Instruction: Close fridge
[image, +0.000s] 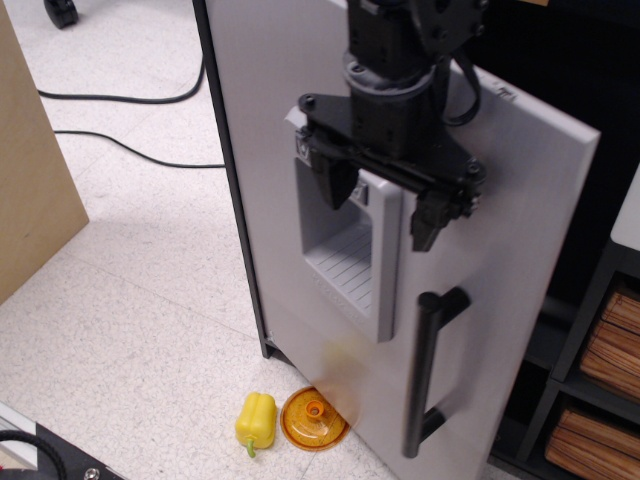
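Note:
The fridge's light-grey door (500, 250) fills the middle of the view, swung most of the way toward the dark cabinet, with a narrow dark gap left at its right edge. It bears a recessed dispenser panel (345, 255) and a black vertical bar handle (425, 370). My black gripper (380, 205) hangs in front of the door's upper part, over the dispenser panel. Its two fingers (330, 180) are spread apart and hold nothing. I cannot tell whether they touch the door.
A yellow toy pepper (255, 422) and an orange round lid (313, 418) lie on the speckled floor by the door's foot. Black cables (120, 145) run across the floor at upper left. A brown board (30, 190) stands at left. Shelving with brown wood-grain panels stands at right.

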